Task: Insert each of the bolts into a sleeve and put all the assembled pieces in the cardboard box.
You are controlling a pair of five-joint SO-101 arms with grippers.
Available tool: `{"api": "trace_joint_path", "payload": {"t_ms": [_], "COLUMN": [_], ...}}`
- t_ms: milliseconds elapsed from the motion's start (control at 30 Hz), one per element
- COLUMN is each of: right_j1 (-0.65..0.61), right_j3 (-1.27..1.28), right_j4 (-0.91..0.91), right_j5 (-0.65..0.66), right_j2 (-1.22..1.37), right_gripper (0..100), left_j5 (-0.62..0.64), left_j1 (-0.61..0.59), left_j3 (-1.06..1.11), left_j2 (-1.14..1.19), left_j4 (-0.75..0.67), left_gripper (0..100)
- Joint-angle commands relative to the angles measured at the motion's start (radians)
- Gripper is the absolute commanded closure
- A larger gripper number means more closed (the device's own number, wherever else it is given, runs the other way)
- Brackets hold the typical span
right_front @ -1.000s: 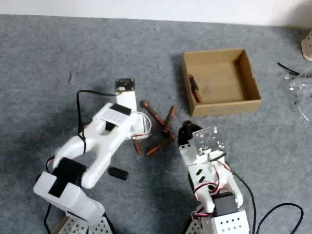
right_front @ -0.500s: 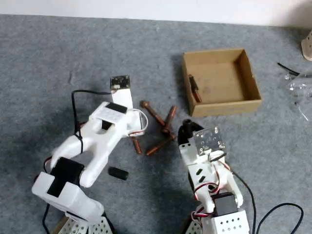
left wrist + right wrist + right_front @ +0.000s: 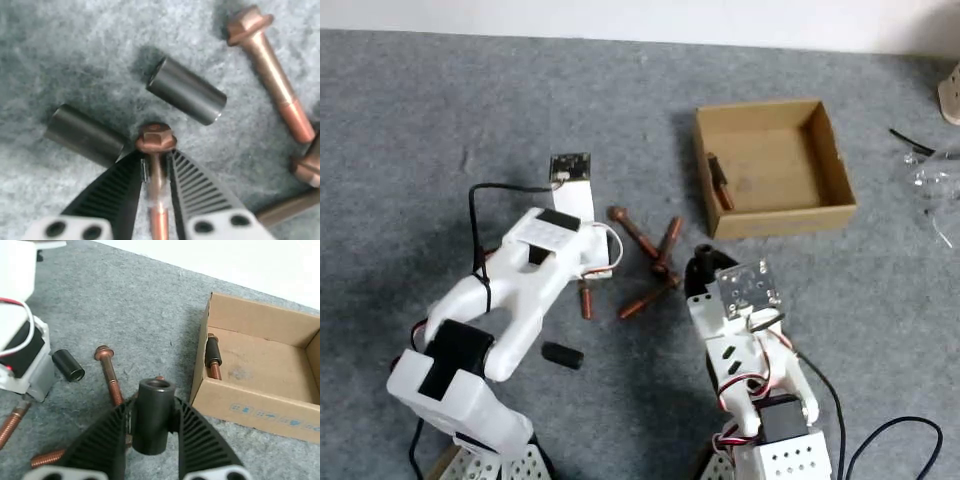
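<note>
My left gripper (image 3: 156, 161) is shut on the shank of a copper bolt (image 3: 155, 138), head outward, just above the grey carpet. Two loose black sleeves (image 3: 186, 96) (image 3: 85, 135) lie close to the bolt's head. In the high view that bolt (image 3: 586, 298) pokes out from under the left arm. My right gripper (image 3: 154, 412) is shut on an upright black sleeve (image 3: 155, 405), a short way in front of the cardboard box (image 3: 240, 405). The box (image 3: 832, 160) holds one assembled piece (image 3: 719, 182).
Three loose bolts (image 3: 633, 232) (image 3: 667, 243) (image 3: 647, 299) lie between the arms. Another black sleeve (image 3: 562, 355) rests by the left arm's elbow. Cables and clear plastic (image 3: 930, 165) sit at the right edge. Open carpet stretches at the far left.
The left gripper has shifted slightly left, and the bolt in it has swung from slanted to nearly straight. The right arm has stayed still with its sleeve.
</note>
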Motion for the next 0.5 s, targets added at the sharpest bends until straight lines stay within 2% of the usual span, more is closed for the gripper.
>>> {"api": "trace_joint_path", "payload": {"t_ms": [0, 167, 267, 467], "right_j1": [0.013, 0.018, 0.018, 0.015], "right_j3": [0.091, 0.091, 0.091, 0.091], "right_j4": [-0.042, -0.042, -0.042, -0.042], "right_j5": [0.023, 0.031, 0.031, 0.025], "right_j2": [-0.022, -0.022, -0.022, -0.022], "right_gripper": [99.4, 99.4, 99.4, 99.4], "left_j5": [-0.011, -0.035, -0.077, -0.081], "left_j1": [-0.031, 0.015, 0.03, 0.039], "left_j3": [-0.013, -0.019, -0.019, -0.016], "left_j2": [0.007, 0.007, 0.005, -0.022], "left_j4": [-0.011, 0.044, 0.057, 0.06], "left_gripper": [99, 99, 99, 99]}}
